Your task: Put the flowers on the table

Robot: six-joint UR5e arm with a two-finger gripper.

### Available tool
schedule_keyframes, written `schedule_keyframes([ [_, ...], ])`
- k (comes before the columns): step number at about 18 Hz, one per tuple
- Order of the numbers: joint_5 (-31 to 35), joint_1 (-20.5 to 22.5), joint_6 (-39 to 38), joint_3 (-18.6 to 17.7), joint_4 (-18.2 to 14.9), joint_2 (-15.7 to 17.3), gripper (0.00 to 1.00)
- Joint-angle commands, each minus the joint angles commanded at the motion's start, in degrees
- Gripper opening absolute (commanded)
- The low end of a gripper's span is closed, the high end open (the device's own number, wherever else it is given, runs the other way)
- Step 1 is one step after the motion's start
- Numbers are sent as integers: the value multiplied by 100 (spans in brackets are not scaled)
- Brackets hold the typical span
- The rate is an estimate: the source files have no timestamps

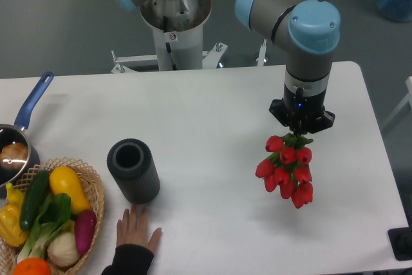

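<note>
Claw (300, 131) clamped on flowers (286, 169) at frame right, blooms dangling well inside counter (212, 114) edge.

My arm (302, 4) wears smooth grey metal-looking shells with glossy pale-blue plastic caps. The flowers (286, 169) look like shiny red plastic or waxy cloth; which one I cannot tell. The table (212, 101) is smooth, matt white. The vase (132, 170) is dark, matt, finely ribbed. The basket (96, 188) is rough woven wicker. The pan (16, 143) is bright metal with a glossy blue handle.
</note>
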Motion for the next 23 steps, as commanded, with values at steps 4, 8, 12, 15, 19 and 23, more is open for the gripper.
schedule_keyframes([
  [4,0,-9,35,-9,9,-44,1],
  [8,113,-158,-17,-26,26,-219,3],
  [12,360,-457,-70,-9,88,-544,4],
  [15,308,-501,-70,-26,79,-580,19],
  [19,299,-519,-53,-114,79,-580,36],
  [23,255,-501,-44,-132,88,-554,78],
])
